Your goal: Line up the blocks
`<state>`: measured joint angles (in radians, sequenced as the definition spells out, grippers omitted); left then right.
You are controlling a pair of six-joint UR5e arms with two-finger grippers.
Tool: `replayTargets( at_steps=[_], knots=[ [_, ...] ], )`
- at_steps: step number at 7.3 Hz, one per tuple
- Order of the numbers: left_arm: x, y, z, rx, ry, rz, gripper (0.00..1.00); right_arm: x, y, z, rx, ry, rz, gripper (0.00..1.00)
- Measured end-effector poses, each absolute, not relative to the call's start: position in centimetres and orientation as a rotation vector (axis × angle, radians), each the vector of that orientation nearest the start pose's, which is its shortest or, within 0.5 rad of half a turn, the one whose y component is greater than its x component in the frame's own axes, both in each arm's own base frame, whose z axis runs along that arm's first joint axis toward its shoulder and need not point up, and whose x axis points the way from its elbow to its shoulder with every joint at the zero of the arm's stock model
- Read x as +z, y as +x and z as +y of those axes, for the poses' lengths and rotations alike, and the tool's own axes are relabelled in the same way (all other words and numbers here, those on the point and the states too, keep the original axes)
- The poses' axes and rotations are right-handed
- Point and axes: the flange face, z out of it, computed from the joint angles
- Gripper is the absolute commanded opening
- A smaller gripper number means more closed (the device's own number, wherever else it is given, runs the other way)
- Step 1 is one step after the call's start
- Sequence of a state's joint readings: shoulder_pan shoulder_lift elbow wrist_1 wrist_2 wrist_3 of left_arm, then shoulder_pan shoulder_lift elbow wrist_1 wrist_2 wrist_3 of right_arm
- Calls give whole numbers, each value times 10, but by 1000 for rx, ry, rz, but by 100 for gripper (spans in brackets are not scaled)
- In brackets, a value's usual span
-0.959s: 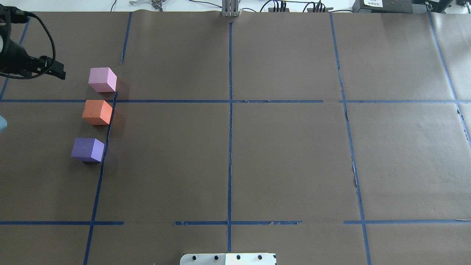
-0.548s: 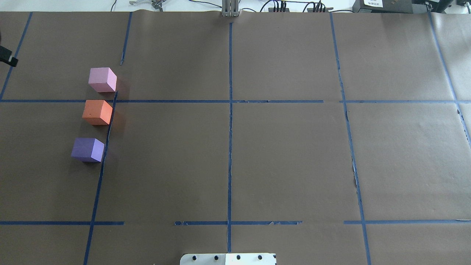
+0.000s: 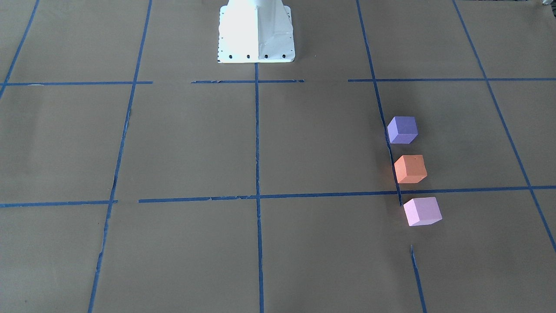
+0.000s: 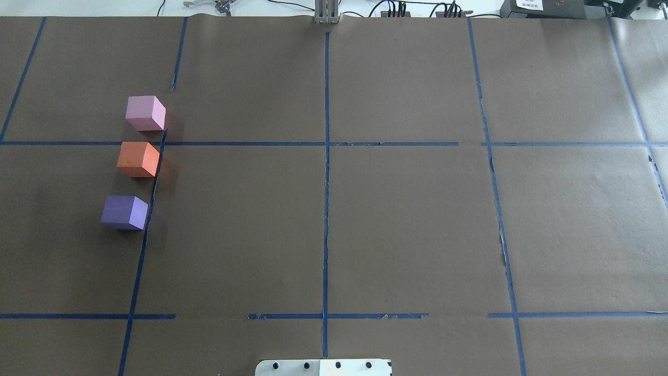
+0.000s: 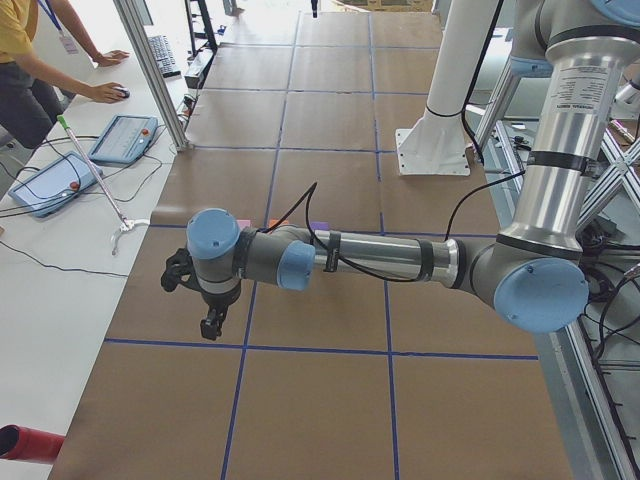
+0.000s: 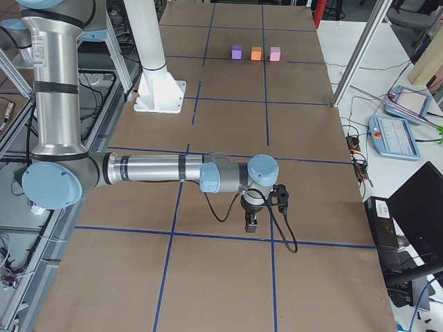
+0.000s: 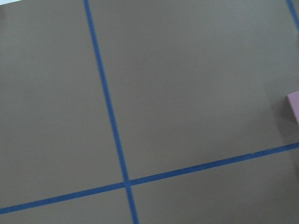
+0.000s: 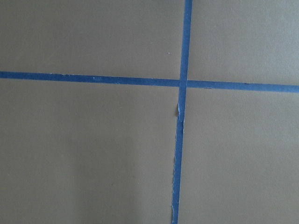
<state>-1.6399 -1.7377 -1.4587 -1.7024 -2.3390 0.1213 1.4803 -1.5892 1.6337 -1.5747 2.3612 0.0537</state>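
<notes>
Three cubes stand in a near-straight row along a blue tape line on the robot's left side: the light pink block [image 4: 145,112] farthest out, the orange block [image 4: 138,159] in the middle, and the dark purple block [image 4: 124,212] nearest the robot. They also show in the front-facing view as pink [image 3: 421,211], orange [image 3: 410,168] and purple [image 3: 402,129]. The left gripper [image 5: 212,325] hangs above the paper, off to the side of the row. The right gripper [image 6: 250,223] hangs far from the blocks. Both show only in side views, so I cannot tell whether they are open or shut. A pink block edge [image 7: 294,105] shows in the left wrist view.
Brown paper with a blue tape grid [image 4: 326,156] covers the table. The white robot base [image 3: 255,34] stands at the near middle. An operator [image 5: 30,60] and control tablets [image 5: 120,140] are beyond the table's far long side. The tablets lie by the middle of that side.
The left arm and gripper have drawn back leftward out of the overhead view. The three blocks have not moved.
</notes>
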Motion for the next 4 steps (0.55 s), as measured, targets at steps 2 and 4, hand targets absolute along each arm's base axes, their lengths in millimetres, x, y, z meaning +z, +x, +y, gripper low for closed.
replayTargets(
  at_steps=[2, 4],
  knots=[
    [637, -124, -548, 81, 214, 735, 100, 636, 18, -490, -51, -19, -791, 100],
    [645, -125, -536, -8, 169, 743, 100, 636, 18, -490, -51, -18, -791, 100]
  ],
)
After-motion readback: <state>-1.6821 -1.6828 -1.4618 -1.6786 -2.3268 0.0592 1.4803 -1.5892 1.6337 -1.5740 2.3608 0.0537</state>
